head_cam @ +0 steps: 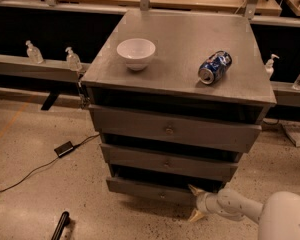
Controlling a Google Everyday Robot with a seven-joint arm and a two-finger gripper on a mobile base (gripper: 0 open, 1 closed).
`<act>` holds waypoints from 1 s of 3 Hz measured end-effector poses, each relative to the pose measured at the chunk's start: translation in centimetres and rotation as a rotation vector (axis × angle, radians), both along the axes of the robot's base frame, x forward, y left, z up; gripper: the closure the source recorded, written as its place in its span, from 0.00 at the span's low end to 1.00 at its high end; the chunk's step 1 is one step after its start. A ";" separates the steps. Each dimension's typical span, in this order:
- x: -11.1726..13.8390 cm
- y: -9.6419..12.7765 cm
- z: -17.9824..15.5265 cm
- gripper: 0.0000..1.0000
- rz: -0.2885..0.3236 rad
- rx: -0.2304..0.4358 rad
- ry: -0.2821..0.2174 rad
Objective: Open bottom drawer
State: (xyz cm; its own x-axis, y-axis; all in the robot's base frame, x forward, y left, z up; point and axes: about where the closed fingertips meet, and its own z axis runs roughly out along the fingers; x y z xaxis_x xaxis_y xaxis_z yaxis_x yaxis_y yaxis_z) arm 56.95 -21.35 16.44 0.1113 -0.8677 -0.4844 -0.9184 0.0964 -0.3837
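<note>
The grey cabinet (pixel 190 59) has three drawers. The bottom drawer (pixel 145 188) is the lowest flat grey front, with a small round knob (pixel 161 196) at its middle and a dark gap above it. My gripper (pixel 193 202) comes in low from the lower right, just above the floor. It is at the right end of the bottom drawer's front. Its two pale pointed fingers (pixel 194 189) are spread one above the other, open, with nothing held. The drawer's inside is hidden.
A white bowl (pixel 136 51) and a blue can (pixel 214 67) lying on its side rest on the cabinet top. A black box with a cable (pixel 65 148) lies on the floor at left. A black rod (pixel 60 226) lies at the lower left. Shelves with bottles run behind.
</note>
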 end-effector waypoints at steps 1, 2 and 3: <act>1.4 -0.3 -0.5 0.36 -0.010 0.013 0.000; 1.7 -0.4 -0.5 0.48 -0.011 0.017 0.000; 1.7 -0.4 -0.5 0.39 -0.011 0.017 0.000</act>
State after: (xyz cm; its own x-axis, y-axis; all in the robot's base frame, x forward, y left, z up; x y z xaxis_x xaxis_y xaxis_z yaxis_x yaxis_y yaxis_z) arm 58.62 -21.73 15.97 0.1018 -0.8608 -0.4987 -0.9172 0.1129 -0.3821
